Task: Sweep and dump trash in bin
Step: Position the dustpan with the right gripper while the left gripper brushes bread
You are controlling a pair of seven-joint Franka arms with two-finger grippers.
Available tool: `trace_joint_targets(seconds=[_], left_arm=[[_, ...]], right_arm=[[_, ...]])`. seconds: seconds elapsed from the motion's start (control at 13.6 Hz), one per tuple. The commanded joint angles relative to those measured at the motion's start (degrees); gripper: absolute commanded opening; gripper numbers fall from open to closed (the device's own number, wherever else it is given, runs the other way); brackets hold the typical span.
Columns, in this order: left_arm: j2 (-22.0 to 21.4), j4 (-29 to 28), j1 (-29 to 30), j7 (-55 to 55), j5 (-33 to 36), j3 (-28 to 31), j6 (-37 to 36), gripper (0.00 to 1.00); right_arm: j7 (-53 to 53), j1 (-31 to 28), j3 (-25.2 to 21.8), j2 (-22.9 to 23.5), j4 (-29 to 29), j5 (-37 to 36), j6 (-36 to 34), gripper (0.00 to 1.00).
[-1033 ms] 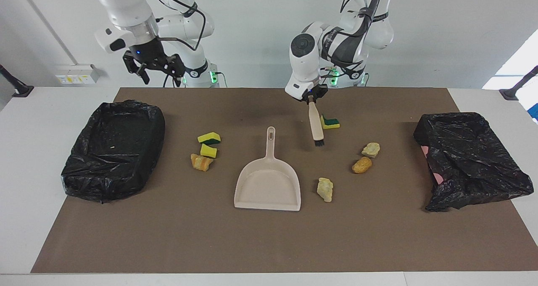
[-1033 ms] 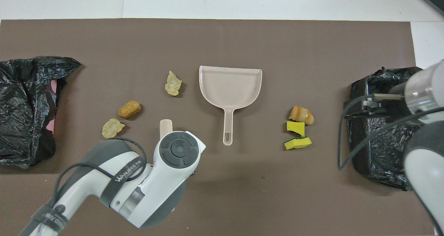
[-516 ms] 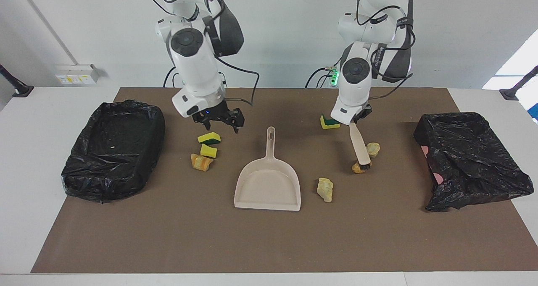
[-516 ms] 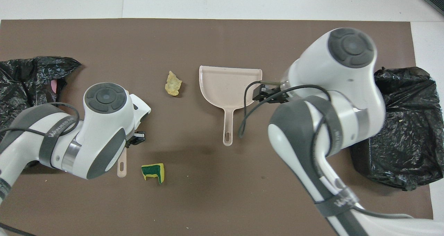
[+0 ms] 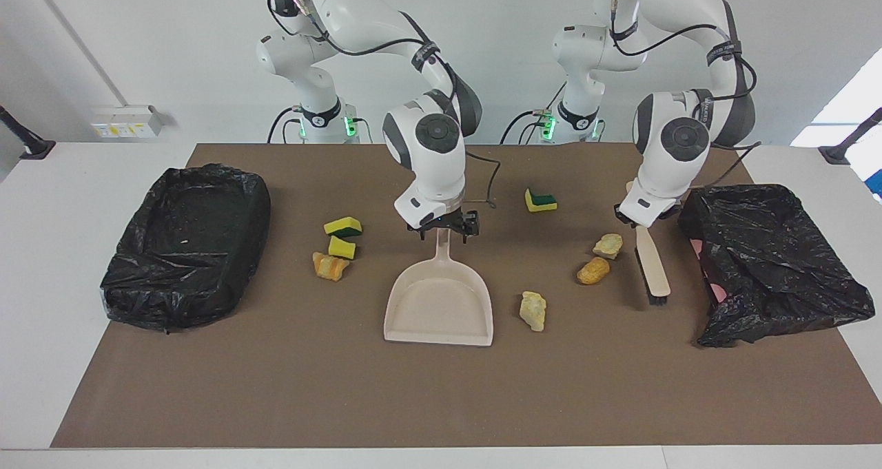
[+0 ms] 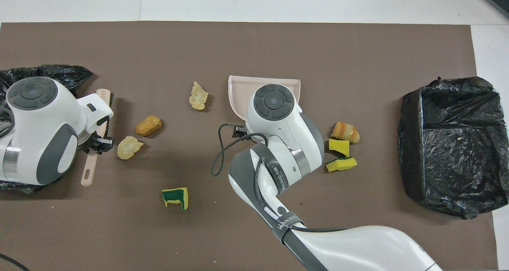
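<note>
The dustpan [image 5: 439, 302] is seen bare; the black-lined bin [image 5: 186, 242] holds only specks. The brush [image 5: 650, 261] is pinched by the left tool [image 5: 637, 222]; the right tool [image 5: 443, 226] is spread over the dustpan's handle.

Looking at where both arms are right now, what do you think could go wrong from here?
1. The right gripper is open over the dustpan handle; a poorly centred grip might twist the pan.
2. The left gripper, shut on the brush, works beside the crumpled black bag; the bristles might snag it.
3. The sponge piece nearest the robots lies apart and might be missed.
</note>
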Motion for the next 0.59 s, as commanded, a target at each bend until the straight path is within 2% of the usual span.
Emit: trace_joint_targets(seconds=[0.0,0.07,0.15,0.22,0.3,0.37,0.52], left_arm=[[-0.71,-2.05,3.18,7.29,0.95,-0.84,2.92,0.00],[-0.89,-2.75,3.88,8.53,0.87,-0.92,4.15,0.00],[-0.98,-3.11,3.89,8.97,0.69,-0.92,5.03,0.00],[-1.06,-3.29,3.89,9.93,0.34,-1.01,5.12,0.00],[-1.41,-4.33,3.54,11.25,-0.01,-1.10,5.13,0.00],[-1.68,-5.13,3.10,11.87,-0.71,-1.27,5.13,0.00],[-2.82,-6.88,1.88,14.76,-2.64,-1.54,5.13,0.00]], right_arm=[[0.45,-0.45,-0.19,-1.31,-2.23,0.03,1.24,0.98],[0.63,-0.45,-0.19,-1.39,-2.23,0.11,1.24,0.84],[0.98,-0.37,-0.19,-1.39,-2.06,-0.06,1.16,0.76],[1.24,-0.28,-0.19,-1.31,-1.80,-0.24,1.33,0.64],[1.33,0.07,-0.19,-1.31,-1.79,-1.63,1.42,0.27],[2.64,0.25,-0.19,-1.39,-1.79,-2.25,1.25,0.00],[4.59,0.69,-0.19,-1.31,-1.27,-4.09,0.81,0.00]])
